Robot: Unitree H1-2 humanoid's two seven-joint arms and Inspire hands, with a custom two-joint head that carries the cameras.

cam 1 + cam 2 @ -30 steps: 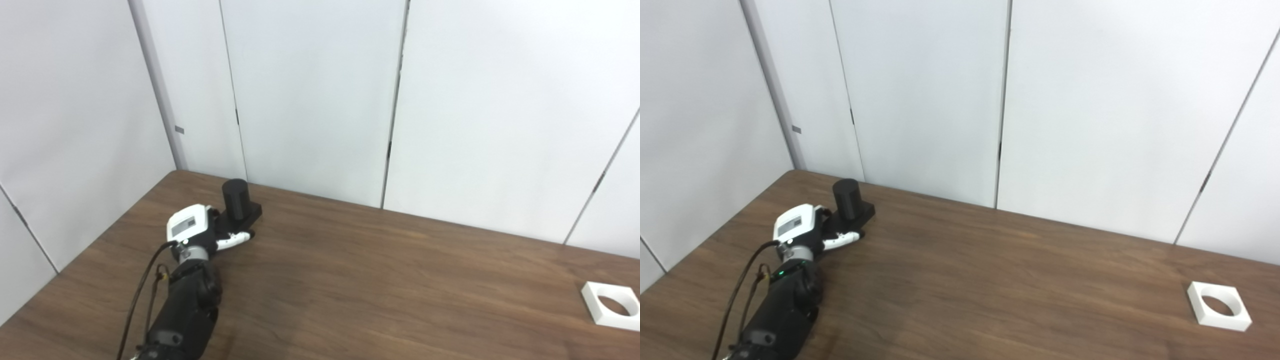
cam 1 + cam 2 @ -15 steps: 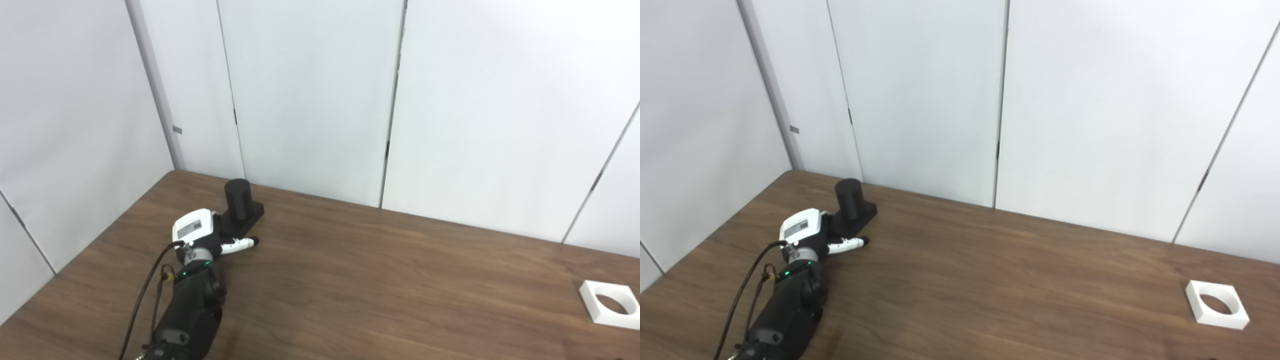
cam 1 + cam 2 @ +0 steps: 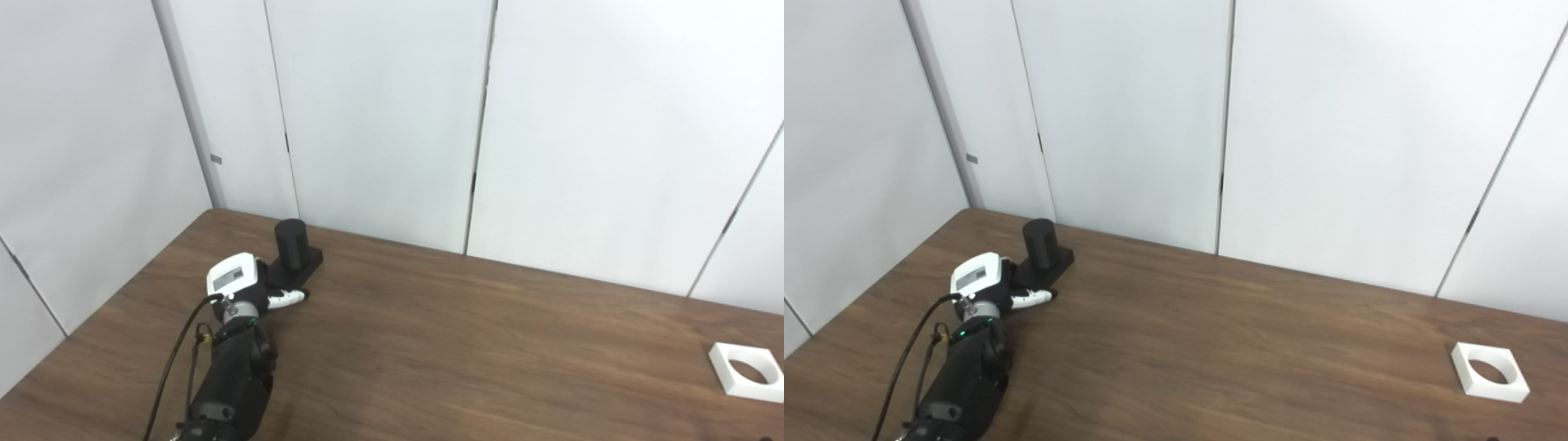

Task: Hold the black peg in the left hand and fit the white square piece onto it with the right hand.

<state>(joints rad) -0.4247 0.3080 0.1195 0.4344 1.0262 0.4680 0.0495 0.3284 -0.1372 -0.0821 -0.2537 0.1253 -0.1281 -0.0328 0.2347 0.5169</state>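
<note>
Near the table's far left corner, the black peg (image 3: 290, 243) is seen upright on its square base, with the left hand (image 3: 245, 285) pressed against that base; whether it is gripped cannot be told. The white square piece (image 3: 1489, 380) lies flat near the table's (image 3: 465, 343) right edge, well apart.

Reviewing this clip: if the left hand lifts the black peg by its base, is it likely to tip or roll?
The black cylindrical peg on its square base looks rigid, probably moulded plastic, so it should not flex. Its flat base rests on the wooden table, so rolling seems unlikely. The upright cylinder puts weight high, so it may tilt if the left hand, beside the base, grips loosely.
</note>
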